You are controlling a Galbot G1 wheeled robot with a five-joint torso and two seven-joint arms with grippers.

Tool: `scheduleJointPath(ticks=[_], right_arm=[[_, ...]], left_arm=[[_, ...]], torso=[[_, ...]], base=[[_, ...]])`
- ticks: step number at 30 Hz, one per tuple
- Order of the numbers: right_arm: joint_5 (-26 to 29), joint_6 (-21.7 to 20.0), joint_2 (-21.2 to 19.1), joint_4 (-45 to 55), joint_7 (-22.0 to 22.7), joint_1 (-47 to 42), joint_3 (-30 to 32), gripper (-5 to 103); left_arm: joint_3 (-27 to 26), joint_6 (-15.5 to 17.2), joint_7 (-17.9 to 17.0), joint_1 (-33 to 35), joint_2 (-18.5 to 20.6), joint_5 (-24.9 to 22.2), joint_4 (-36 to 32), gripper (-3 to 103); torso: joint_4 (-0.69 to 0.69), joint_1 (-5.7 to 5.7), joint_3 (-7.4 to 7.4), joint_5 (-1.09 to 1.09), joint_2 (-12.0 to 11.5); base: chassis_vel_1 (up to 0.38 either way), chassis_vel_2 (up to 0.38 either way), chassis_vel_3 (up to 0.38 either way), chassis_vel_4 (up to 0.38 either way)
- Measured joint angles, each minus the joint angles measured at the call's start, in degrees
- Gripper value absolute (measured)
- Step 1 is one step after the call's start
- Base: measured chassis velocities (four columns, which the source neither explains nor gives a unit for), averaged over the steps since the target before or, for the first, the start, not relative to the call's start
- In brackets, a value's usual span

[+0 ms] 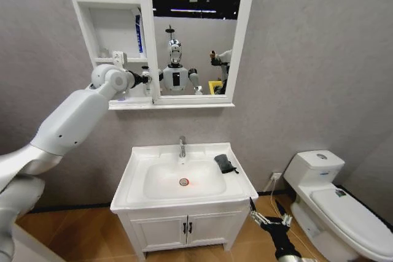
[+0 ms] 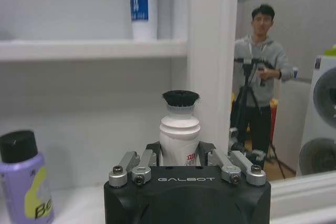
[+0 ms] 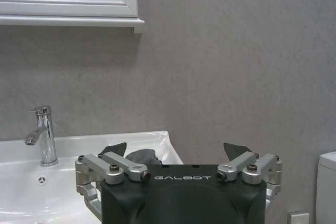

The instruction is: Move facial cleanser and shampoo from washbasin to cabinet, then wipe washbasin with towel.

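The left gripper [image 2: 180, 156] clasped a white bottle [image 2: 179, 136] inside the cabinet [image 1: 110, 29], in its lowest compartment. The right gripper [image 3: 178, 153] hung spread wide, low beside the washbasin [image 1: 138, 176], where the towel [image 1: 225, 163] lay.

Hidden and cut-off parts at the cabinet and washbasin

The white bottle [image 2: 179, 135] stands with its lower half behind the left gripper [image 2: 187, 157] body, its label mostly covered; the purple bottle [image 2: 22, 182] is cut by the picture's edge, and so is the blue-printed tube [image 2: 142, 3] on the shelf above. The towel [image 3: 140, 156] shows only as a dark scrap behind the right gripper [image 3: 177, 153], and the toilet [image 1: 344, 210] runs off the head view's edge
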Motion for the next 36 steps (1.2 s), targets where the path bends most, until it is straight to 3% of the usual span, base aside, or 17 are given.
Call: scheduleJointPath(ticks=[4,6,10,16,28,36], right_arm=[[-0.1,-0.2,0.0,-0.3,0.0,0.2,-0.2,100],[-0.3,-0.6,0.2,-0.4,0.1,0.5,-0.3,100],[-0.5,-1.0,0.2,-0.3,0.2,0.5,-0.4,100],[-1.2,-1.3,0.3,0.5,0.3,0.1,-0.5,100],[-2.2,-0.3,0.6,0.1,0.3,-1.1,-0.4,100],[-2.1,-0.2,0.4,-0.4,0.3,-0.7,-0.2,100]], left_arm=[[-1.5,0.4,0.2,1.5,2.5,-0.1,-2.2,36],[-3.5,0.5,0.7,3.2,5.2,-0.6,-4.5,36],[-4.5,0.3,1.0,4.2,6.2,-0.8,-5.1,36],[-5.1,-0.9,1.7,4.4,3.8,0.6,-2.4,36],[-3.2,-4.2,5.6,0.7,-2.3,8.7,8.3,36],[-3.2,-4.9,6.8,0.9,-4.2,10.7,11.0,36]], torso=[[0.06,0.09,0.02,-0.07,0.0],[0.09,0.04,-0.03,0.01,0.0],[0.07,0.00,-0.04,-0.04,0.0],[-0.01,-0.08,-0.07,0.02,0.1],[0.03,-0.06,-0.07,0.03,0.1],[0.03,-0.05,-0.06,0.02,0.1]], base=[[-0.023,0.025,0.025,-0.018],[-0.026,0.098,0.063,-0.024],[-0.001,0.037,0.028,-0.010],[0.000,0.000,0.000,0.000],[0.000,0.000,0.000,0.000],[0.000,0.000,0.000,0.000]])
